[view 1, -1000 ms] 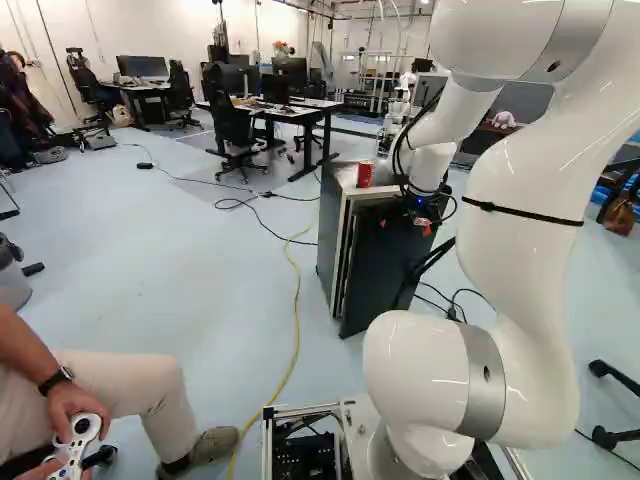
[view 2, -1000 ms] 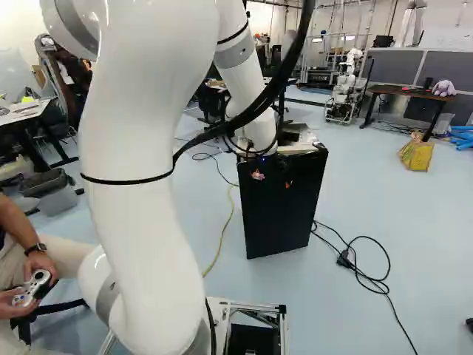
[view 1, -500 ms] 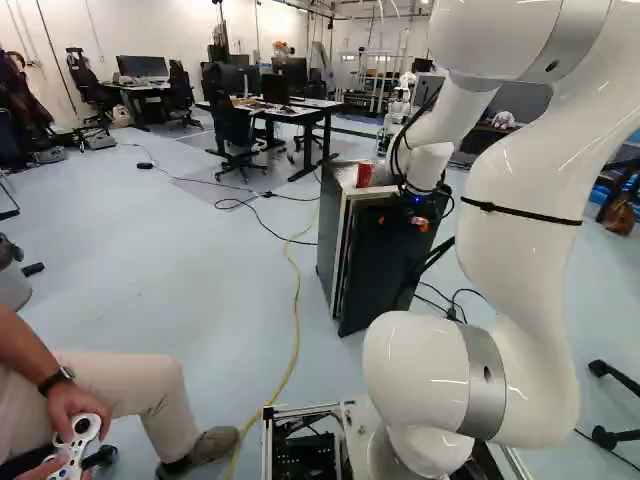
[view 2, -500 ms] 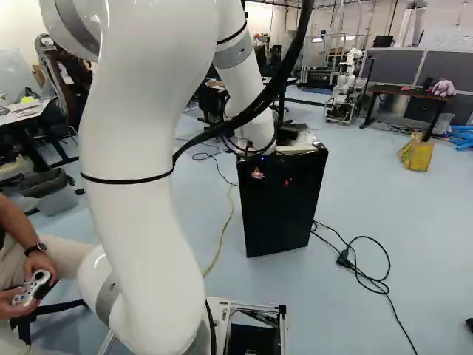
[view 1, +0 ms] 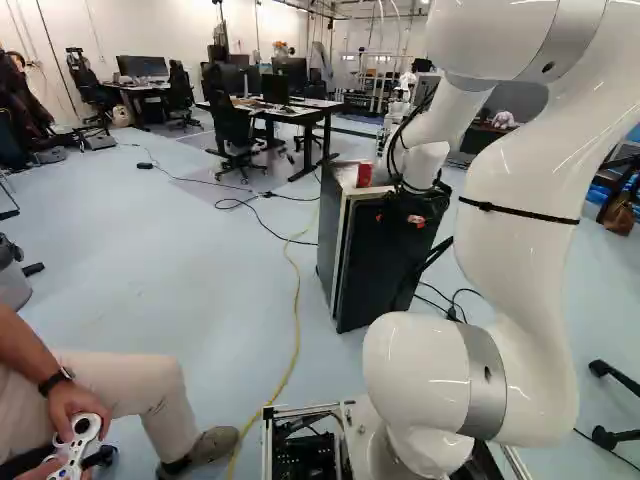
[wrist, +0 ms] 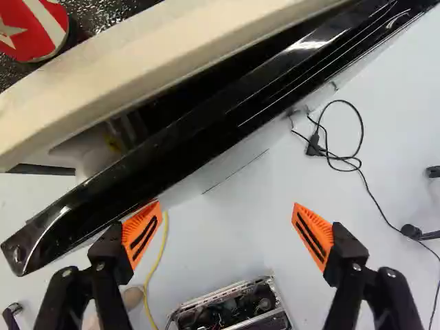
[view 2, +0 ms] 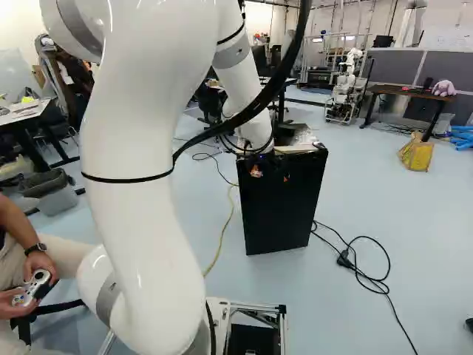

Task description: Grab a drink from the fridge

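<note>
My gripper (view 1: 400, 219) is at the upper part of the dark fridge door (view 1: 385, 265) in the left base view. The wrist view shows the gripper (wrist: 227, 223) open and empty, pointing down on the outer side of the door (wrist: 206, 134). One orange pad (wrist: 143, 234) overlaps the door's outer edge; whether it touches, I cannot tell. A narrow dark gap separates the door from the pale-edged fridge body (wrist: 137, 62). On the fridge top stands a red can (view 1: 364, 175), seen also as a red can with a white star (wrist: 31, 27). The fridge's inside is mostly hidden.
A yellow cable (view 1: 297, 310) crosses the floor towards the base. Black cables (view 2: 369, 277) lie right of the fridge in the right base view. A seated person with a controller (view 1: 80, 440) is left of the base. Another robot (view 2: 345, 85) stands far back.
The fridge door has swung a little towards the body, narrowing the gap. My gripper has shifted slightly with it, away from the base. The base has not moved.
</note>
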Robot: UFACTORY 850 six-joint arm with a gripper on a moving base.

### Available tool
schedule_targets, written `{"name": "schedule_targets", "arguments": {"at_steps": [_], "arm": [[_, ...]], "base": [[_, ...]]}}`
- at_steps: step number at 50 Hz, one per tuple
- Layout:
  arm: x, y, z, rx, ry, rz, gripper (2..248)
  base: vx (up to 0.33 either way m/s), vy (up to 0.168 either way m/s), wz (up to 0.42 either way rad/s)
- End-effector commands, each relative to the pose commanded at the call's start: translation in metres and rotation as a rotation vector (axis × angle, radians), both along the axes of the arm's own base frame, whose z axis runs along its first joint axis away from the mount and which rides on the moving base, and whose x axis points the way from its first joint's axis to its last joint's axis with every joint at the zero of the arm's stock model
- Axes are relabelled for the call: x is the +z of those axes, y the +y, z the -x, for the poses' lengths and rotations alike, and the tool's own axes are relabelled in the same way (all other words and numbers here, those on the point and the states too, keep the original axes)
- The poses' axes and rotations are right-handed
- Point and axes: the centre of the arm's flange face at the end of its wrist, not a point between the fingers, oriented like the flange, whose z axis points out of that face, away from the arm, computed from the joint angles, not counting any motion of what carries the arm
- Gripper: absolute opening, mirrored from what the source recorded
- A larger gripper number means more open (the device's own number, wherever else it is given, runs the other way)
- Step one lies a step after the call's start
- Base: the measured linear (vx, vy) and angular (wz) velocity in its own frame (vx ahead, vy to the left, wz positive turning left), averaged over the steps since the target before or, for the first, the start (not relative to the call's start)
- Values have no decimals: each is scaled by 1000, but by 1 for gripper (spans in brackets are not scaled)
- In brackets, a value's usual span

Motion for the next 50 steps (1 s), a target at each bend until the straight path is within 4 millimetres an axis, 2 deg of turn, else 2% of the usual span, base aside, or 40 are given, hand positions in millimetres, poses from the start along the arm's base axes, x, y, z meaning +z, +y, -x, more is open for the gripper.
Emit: {"name": "schedule_targets", "arguments": {"at_steps": [50], "arm": [[0, 17, -17, 40, -24, 9, 247]], "base": [[0, 0, 0]]}}
